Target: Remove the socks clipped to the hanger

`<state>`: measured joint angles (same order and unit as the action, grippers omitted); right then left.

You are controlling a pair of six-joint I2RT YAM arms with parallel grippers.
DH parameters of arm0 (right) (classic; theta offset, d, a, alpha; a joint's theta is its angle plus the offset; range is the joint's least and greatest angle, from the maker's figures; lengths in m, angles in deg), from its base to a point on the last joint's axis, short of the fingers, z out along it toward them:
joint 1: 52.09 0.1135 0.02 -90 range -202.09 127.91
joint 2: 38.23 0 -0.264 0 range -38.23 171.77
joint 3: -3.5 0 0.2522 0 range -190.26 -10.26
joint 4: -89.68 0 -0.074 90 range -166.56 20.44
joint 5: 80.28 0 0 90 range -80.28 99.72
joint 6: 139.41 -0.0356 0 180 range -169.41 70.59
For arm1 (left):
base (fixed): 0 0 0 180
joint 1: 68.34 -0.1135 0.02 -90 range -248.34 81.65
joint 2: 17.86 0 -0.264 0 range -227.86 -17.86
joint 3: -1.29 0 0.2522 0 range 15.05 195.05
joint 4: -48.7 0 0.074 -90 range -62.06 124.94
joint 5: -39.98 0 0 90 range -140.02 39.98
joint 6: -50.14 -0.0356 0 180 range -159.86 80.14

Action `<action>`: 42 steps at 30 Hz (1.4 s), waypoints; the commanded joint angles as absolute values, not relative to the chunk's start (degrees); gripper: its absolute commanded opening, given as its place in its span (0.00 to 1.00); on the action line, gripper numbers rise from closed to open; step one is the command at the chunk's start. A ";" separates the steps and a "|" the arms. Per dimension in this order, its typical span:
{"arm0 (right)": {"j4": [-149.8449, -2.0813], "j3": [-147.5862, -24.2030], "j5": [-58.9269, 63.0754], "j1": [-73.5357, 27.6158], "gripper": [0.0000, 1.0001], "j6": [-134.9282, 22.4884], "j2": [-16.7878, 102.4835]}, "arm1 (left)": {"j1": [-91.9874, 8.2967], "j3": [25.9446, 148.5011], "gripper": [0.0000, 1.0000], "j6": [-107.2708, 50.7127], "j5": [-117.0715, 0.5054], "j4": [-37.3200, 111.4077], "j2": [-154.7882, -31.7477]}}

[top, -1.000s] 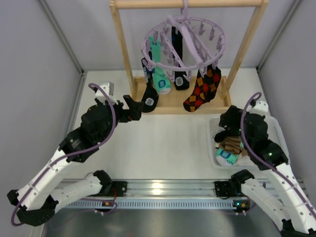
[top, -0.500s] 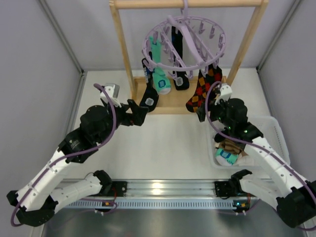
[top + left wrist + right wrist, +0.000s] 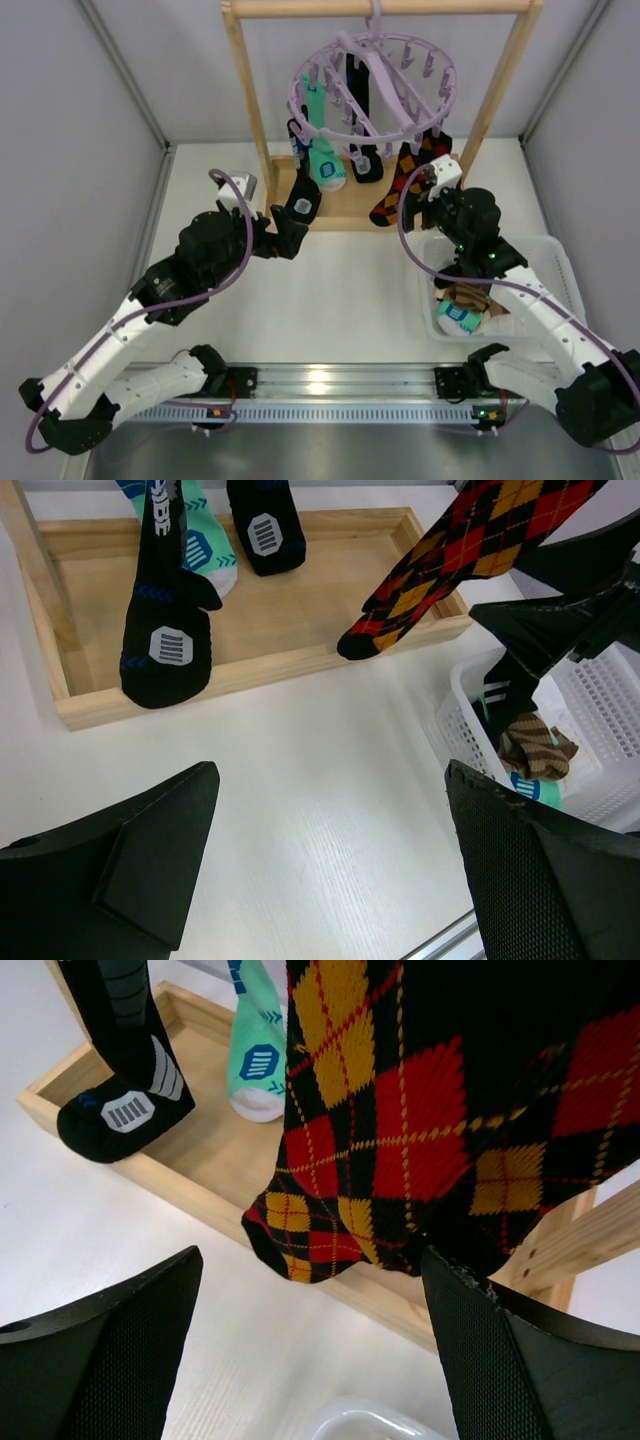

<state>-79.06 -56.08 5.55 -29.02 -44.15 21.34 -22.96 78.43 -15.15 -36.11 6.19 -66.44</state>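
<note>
The lavender ring hanger (image 3: 375, 85) hangs by its hook from the wooden rack's top bar. Clipped to it hang a black sock (image 3: 302, 195), a teal-white sock (image 3: 325, 160), another black sock (image 3: 365, 150) and the red-orange-black argyle socks (image 3: 405, 185). My left gripper (image 3: 287, 228) is open and empty, just below the black sock (image 3: 165, 640). My right gripper (image 3: 428, 195) is open and empty, right beside the argyle socks (image 3: 400, 1130), whose toe hangs just above its fingers.
The wooden frame rack (image 3: 255, 130) with its tray base (image 3: 290, 600) stands at the back. A white basket (image 3: 432, 300) at the right holds a brown striped sock (image 3: 535, 745) and other socks. Grey walls close in both sides.
My right gripper has moved from over the basket across to the argyle socks. My left gripper has edged right toward the black sock.
</note>
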 commanded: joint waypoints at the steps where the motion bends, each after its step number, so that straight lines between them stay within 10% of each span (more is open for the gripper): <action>1: -82.10 -59.57 5.32 -29.76 0.87 -39.48 19.42 | -22.99 78.42 0.98 -15.69 -36.75 6.82 -66.47; 18: -90.43 -57.21 -20.06 -36.26 0.75 -37.88 28.56 | -22.99 78.86 0.98 -15.25 -38.95 6.82 -65.94; 30: -113.38 -49.99 -30.10 -35.48 0.20 -53.18 33.05 | -22.91 81.41 0.98 -15.87 -38.42 6.73 -64.09; 42: -118.57 -45.77 11.01 -10.73 0.00 -54.41 28.48 | -22.91 98.61 0.98 -15.16 -34.64 5.85 -76.91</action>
<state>-111.80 -46.27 -4.92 -17.98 -53.02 30.78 -22.98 92.22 -15.11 -36.90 5.33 -73.41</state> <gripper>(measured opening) 0.009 0.984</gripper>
